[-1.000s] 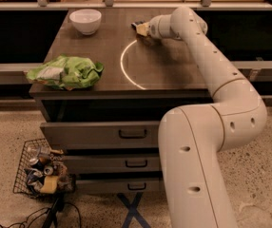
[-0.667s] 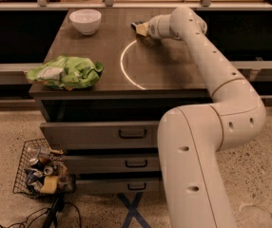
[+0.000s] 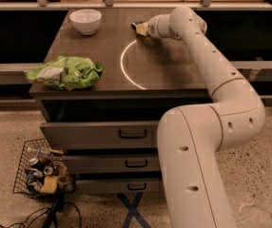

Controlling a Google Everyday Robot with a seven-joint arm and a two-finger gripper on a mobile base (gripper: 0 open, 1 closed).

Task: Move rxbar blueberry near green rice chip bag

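The green rice chip bag (image 3: 65,72) lies crumpled at the front left corner of the dark table (image 3: 174,70), its pale patch to the left. My gripper (image 3: 141,28) is at the far middle of the table, low over the surface, well away from the bag. A small dark flat piece with light print at the gripper's tip looks like the rxbar blueberry (image 3: 137,25); the gripper hides most of it, and I cannot tell whether it is held.
A white bowl (image 3: 85,21) stands at the table's back left. A white ring (image 3: 126,65) is marked on the tabletop's middle. Drawers (image 3: 131,134) sit below the top. A wire basket of clutter (image 3: 41,172) stands on the floor at the left.
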